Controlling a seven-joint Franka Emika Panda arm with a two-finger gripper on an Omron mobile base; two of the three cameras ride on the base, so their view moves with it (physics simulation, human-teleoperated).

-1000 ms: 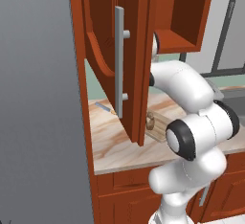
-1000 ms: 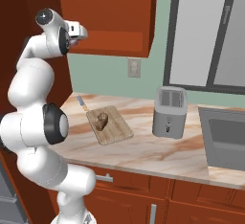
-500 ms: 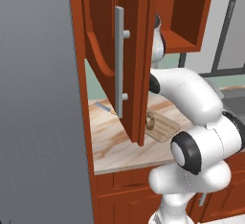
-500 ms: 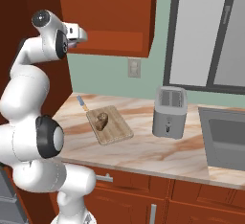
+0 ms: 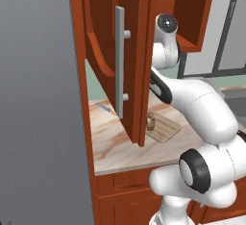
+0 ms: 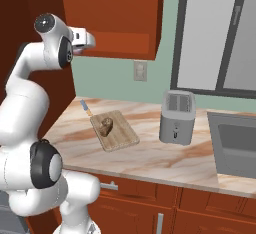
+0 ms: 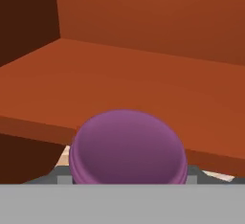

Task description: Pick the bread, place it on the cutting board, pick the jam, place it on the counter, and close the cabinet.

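At cabinet [image 6: 115, 13] shelf edge: gripper [image 7: 128, 180] part-spread, clamped on purple-lidded jam [image 7: 128, 146].

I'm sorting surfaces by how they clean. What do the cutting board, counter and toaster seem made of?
Cutting board: pale matte wood, judging by its grooves.
Counter: smooth veined slab, possibly marble or laminate.
Toaster: grey, probably brushed metal, with dull sheen.

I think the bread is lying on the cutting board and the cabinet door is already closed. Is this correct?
Not quite. The bread does lie on the cutting board, as the right base view shows. But the cabinet door is not closed: in the left base view it stands swung open over the counter.
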